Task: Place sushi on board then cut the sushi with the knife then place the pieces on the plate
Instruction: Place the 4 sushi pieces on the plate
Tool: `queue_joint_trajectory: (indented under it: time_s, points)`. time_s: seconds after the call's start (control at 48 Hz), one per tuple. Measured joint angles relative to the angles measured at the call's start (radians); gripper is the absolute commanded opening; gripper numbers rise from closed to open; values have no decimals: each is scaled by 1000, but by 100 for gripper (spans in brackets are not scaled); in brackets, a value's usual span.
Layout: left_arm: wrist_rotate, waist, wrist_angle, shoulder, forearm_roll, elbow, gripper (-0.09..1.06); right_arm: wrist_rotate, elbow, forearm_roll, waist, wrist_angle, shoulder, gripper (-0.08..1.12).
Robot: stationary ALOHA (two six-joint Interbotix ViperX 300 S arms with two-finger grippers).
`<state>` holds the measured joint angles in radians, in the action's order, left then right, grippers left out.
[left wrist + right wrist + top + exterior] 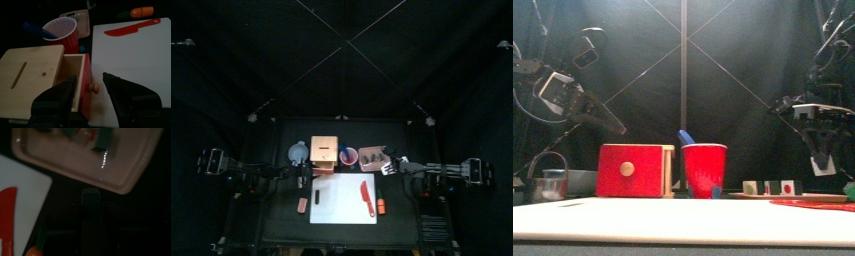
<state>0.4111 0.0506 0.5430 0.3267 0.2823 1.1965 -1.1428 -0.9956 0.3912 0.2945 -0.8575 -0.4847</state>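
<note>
Sushi pieces (767, 187) lie on the pink tray (373, 157) at the back right, also seen in the right wrist view as dark blocks (100, 138). The white board (345, 198) holds a red knife (366, 196). A blue knife (686, 137) stands in the red cup (704, 168). My left gripper (90, 80) is open over the red drawer front (85, 95) of the wooden box (326, 150), with the drawer knob (95, 88) below its jaws. The right gripper (91, 192) hangs partly open, seemingly holding something, just in front of the tray (87, 163).
A metal pot (551, 183) sits at the back left beside the box. One pink toy (302, 204) lies left of the board and an orange one (381, 207) at its right edge. The drawer stands slightly pulled out.
</note>
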Motion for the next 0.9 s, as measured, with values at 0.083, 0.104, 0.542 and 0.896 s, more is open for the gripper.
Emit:
queue_joint_trajectory:
  time_s: [0.083,0.104,0.542,0.896]
  points:
    - [0,0,0,0,0,2,83,-11,-23,41,66,37,-3,61]
    - [0,2,0,-2,0,2,83,-11,-28,48,86,52,0,61]
    - [0,2,0,3,0,0,83,-9,-41,106,293,307,175,61]
    - [0,2,0,8,0,0,83,-12,-43,115,291,379,209,69]
